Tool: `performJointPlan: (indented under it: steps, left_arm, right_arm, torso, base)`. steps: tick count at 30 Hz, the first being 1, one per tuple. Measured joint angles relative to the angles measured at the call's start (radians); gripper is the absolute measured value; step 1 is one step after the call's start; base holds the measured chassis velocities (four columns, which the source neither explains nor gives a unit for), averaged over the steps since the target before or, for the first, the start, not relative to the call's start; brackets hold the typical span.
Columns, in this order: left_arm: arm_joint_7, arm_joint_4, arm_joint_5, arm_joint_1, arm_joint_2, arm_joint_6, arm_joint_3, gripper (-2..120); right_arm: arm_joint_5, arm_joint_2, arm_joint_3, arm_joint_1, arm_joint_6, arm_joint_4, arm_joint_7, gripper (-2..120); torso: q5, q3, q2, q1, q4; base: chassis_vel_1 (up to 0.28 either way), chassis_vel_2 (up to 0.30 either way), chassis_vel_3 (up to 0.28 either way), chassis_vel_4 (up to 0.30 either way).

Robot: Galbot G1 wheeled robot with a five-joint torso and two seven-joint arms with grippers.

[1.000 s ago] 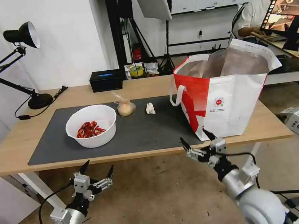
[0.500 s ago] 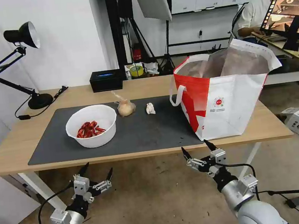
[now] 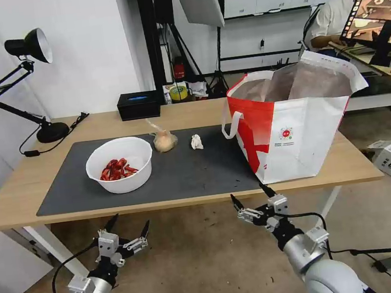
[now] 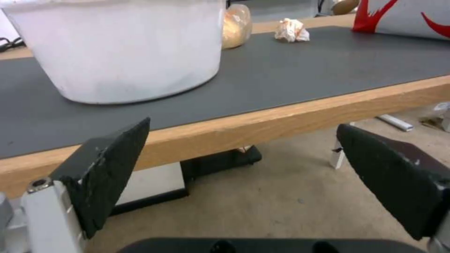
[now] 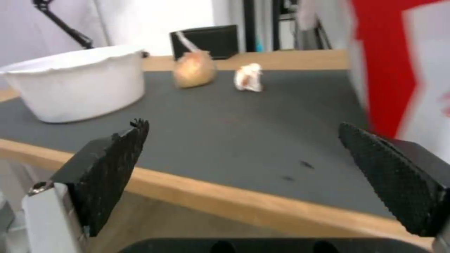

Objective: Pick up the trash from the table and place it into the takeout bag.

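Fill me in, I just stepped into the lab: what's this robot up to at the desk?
Nothing is being handled yet. Both pincers hang open and empty below the front edge of the light-wood table, the left pincer before the white round bowl of red shell scraps, the right pincer near the red-and-white takeout bag. The bowl, the knotted clear bag with a beige lump and the crumpled white tissue sit on the dark grey mat; the takeout bag stands open beside them.

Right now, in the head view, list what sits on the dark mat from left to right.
white bowl with red shell scraps → knotted clear bag with a beige lump → crumpled tissue → takeout bag, standing partly on the mat's right end.
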Motion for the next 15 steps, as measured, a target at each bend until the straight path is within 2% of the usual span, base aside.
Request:
performJointPlan:
  steps: [5, 11, 12, 15]
  left_arm:
    - [-0.001, 0.008, 0.003, 0.0, -0.005, 0.0, -0.006, 100]
    - [0.0, 0.003, 0.009, 0.0, -0.012, 0.0, -0.014, 100]
    - [0.0, 0.003, 0.009, 0.0, -0.012, 0.0, -0.014, 100]
    - [0.0, 0.001, 0.017, -0.001, -0.023, 0.0, -0.013, 100]
  right_arm:
    - [0.026, -0.006, -0.092, 0.116, -0.013, -0.061, 0.002, 100]
    - [0.09, 0.0, -0.255, 0.371, -0.051, -0.153, 0.044, 100]
    - [0.09, 0.0, -0.255, 0.371, -0.051, -0.153, 0.044, 100]
    - [0.15, 0.012, -0.349, 0.518, -0.101, -0.191, 0.095, 100]
  torso:
    - [-0.0001, 0.0, 0.0, 0.0, 0.0]
    - [0.0, 0.0, 0.0, 0.0, 0.0]
    - [0.0, 0.0, 0.0, 0.0, 0.0]
    - [-0.0002, 0.0, 0.0, 0.0, 0.0001]
  base:
    - [0.0, 0.0, 0.0, 0.0]
    - [0.0, 0.0, 0.0, 0.0]
    - [0.0, 0.0, 0.0, 0.0]
    - [0.0, 0.0, 0.0, 0.0]
